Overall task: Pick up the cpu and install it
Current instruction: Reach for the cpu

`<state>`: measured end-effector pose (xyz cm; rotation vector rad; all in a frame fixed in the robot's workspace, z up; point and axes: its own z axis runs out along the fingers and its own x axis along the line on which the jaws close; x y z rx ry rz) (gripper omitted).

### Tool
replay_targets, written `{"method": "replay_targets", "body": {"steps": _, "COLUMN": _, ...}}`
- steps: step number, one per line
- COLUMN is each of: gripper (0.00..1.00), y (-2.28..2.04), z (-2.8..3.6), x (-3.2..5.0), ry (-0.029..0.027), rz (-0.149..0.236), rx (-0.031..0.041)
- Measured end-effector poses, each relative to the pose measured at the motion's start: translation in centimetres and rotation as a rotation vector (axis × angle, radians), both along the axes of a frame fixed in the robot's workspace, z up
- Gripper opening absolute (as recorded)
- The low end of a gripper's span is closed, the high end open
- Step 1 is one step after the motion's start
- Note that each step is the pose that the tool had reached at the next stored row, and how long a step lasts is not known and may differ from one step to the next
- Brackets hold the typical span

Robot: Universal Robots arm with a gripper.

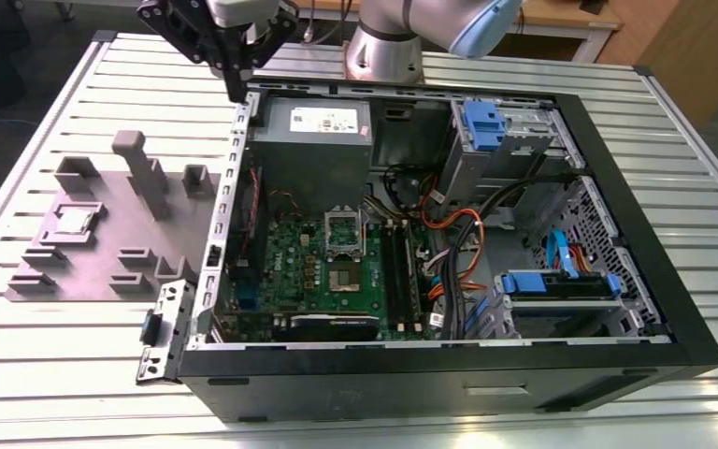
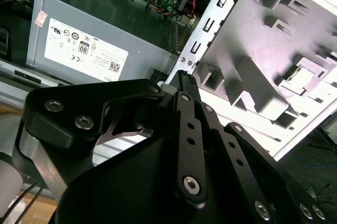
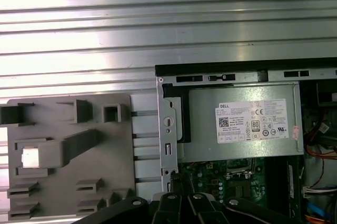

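The cpu (image 1: 75, 220) is a small silvery square lying in a pocket of the grey plastic tray (image 1: 97, 271), to the exterior view's left of the computer case. It also appears as a bright square cpu (image 3: 30, 158) in the first wrist view and as the cpu (image 2: 301, 77) in the second wrist view. My gripper (image 1: 236, 89) hangs high over the case's back left corner, well away from the chip. Its fingers (image 2: 183, 77) meet at a point with nothing between them. Inside the case lies the green motherboard (image 1: 309, 281) with its silver socket frame (image 1: 344, 229).
The open black case (image 1: 634, 281) fills the table's middle and right. It holds a grey power supply (image 1: 315, 122), blue drive bays (image 1: 559, 285) and orange cables (image 1: 440, 224). Tall blocks (image 1: 147, 178) rise from the tray. The table is ribbed metal (image 1: 35, 355).
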<state>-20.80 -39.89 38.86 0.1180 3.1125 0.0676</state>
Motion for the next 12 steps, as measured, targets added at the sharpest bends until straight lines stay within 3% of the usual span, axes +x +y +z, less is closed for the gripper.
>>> {"method": "replay_targets", "body": {"steps": 12, "gripper": 0.11, "y": 0.00, "z": -0.06, "x": -0.37, "ry": -0.0001, "rz": 0.000, "rx": 0.0000}}
